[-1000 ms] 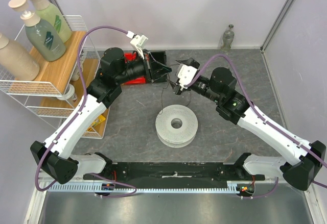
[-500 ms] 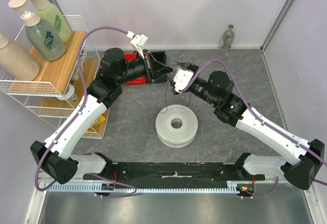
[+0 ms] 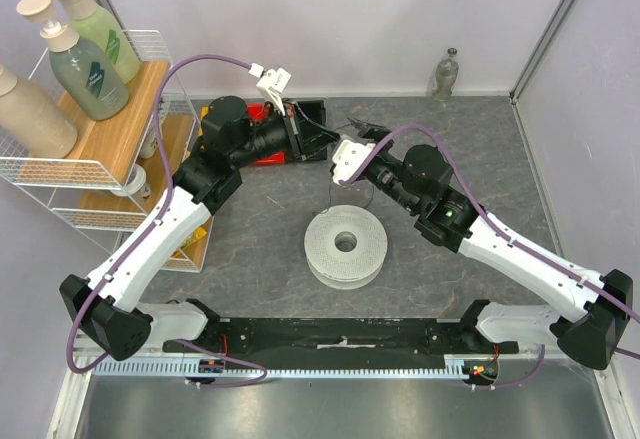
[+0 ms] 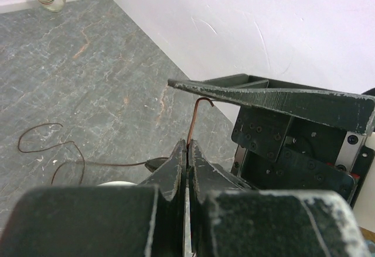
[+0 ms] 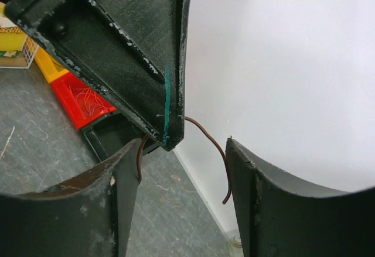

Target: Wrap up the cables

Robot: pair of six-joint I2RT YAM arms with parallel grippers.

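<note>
The cable is a very thin dark wire. In the left wrist view my left gripper (image 4: 187, 146) is shut on the cable (image 4: 195, 119), whose hooked end sticks up past the tips. The rest hangs in loops above the grey table (image 4: 88, 46). In the right wrist view my right gripper (image 5: 181, 146) is open, with the left gripper's tip and the cable's free end (image 5: 214, 143) between its fingers (image 5: 120, 198). From above, both grippers (image 3: 320, 142) (image 3: 336, 146) meet behind the white spool (image 3: 345, 246), and the cable (image 3: 328, 194) hangs down toward it.
A red bin (image 3: 262, 155) and a black tray (image 3: 312, 113) sit just behind the grippers. A wire rack (image 3: 90, 169) with pump bottles stands at the left. A small bottle (image 3: 447, 74) is at the back wall.
My right gripper has turned a little and narrowed beside the left gripper; its open fingers straddle the left tips and the cable end. The left gripper stays shut on the cable.
</note>
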